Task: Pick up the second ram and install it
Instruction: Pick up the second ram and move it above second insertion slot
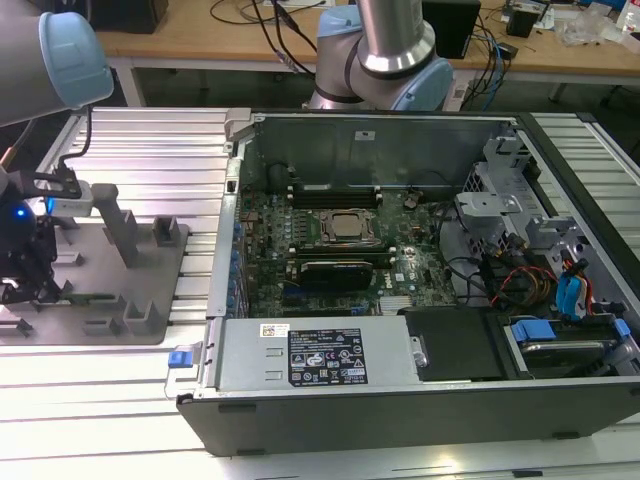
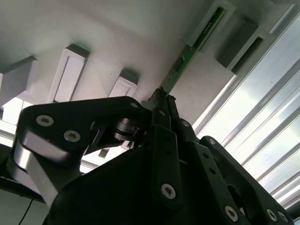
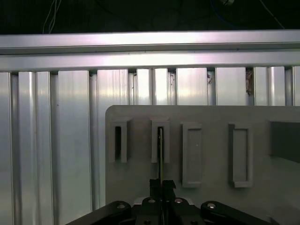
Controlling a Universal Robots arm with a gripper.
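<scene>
While the arm hangs over the grey tray (image 1: 150, 290) at the exterior view's left, its claw (image 1: 32, 288) is clenched on one end of the ram (image 1: 90, 297). In both wrist views the thin green ram (image 2: 180, 65) (image 3: 160, 150) runs from the closed claw (image 2: 161, 96) (image 3: 162, 183) into a raised slot (image 2: 206, 26) of the tray (image 3: 211, 117), its far end sitting in that slot. Well apart on the ribbed counter (image 1: 130, 400), the open case (image 1: 230, 370) holds the board (image 1: 300, 270) and its socket (image 1: 347, 227).
</scene>
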